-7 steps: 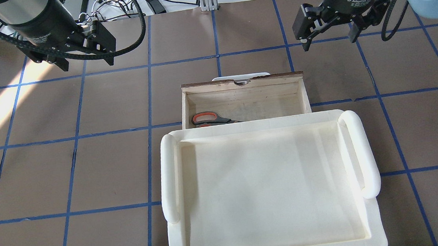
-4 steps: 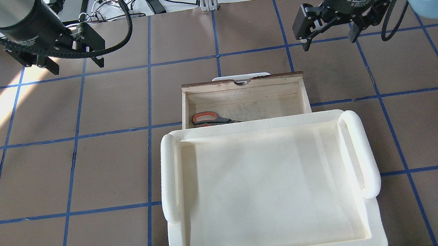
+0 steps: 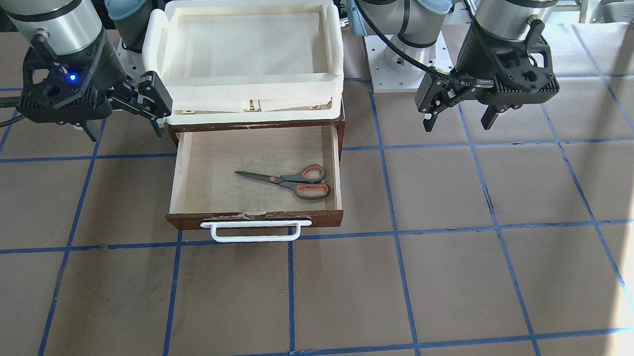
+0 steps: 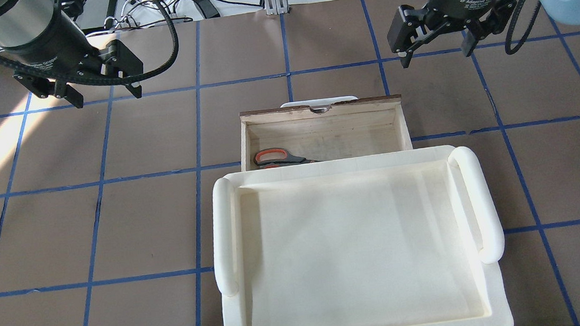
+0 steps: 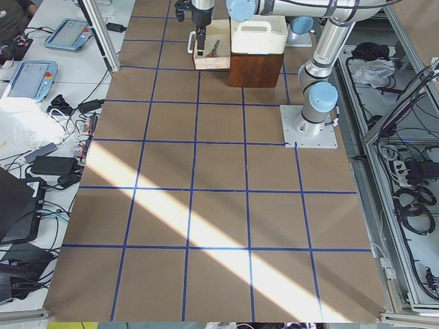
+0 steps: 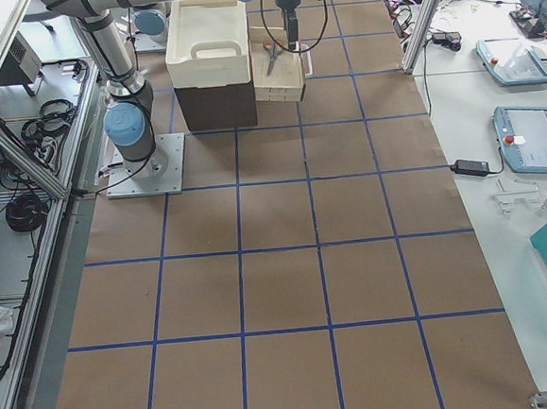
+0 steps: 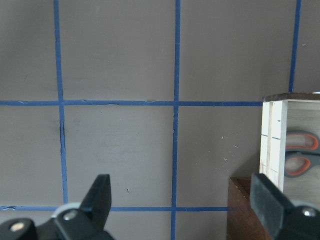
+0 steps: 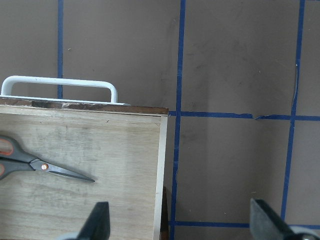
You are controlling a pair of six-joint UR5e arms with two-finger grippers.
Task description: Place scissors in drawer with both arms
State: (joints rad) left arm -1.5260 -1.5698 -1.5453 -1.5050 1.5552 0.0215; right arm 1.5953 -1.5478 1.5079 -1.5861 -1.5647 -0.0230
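The scissors (image 3: 295, 180) lie flat on the pale floor of the open drawer (image 3: 254, 218), handles toward the robot's left side. They also show in the overhead view (image 4: 279, 157), the left wrist view (image 7: 300, 150) and the right wrist view (image 8: 35, 162). The drawer's white bar handle (image 3: 254, 231) faces away from the robot. My left gripper (image 4: 107, 98) is open and empty, hovering left of the drawer (image 4: 319, 109). My right gripper (image 4: 436, 56) is open and empty, hovering to its right.
A cream-white plastic tray (image 4: 348, 163) sits on top of the dark brown cabinet (image 6: 216, 105) that the drawer slides out of. The brown table carries a blue tape grid. Cables and tablets lie beyond the table's edges.
My left gripper has shifted a little and now sits lower in the overhead view. The right gripper, drawer and scissors have not moved.
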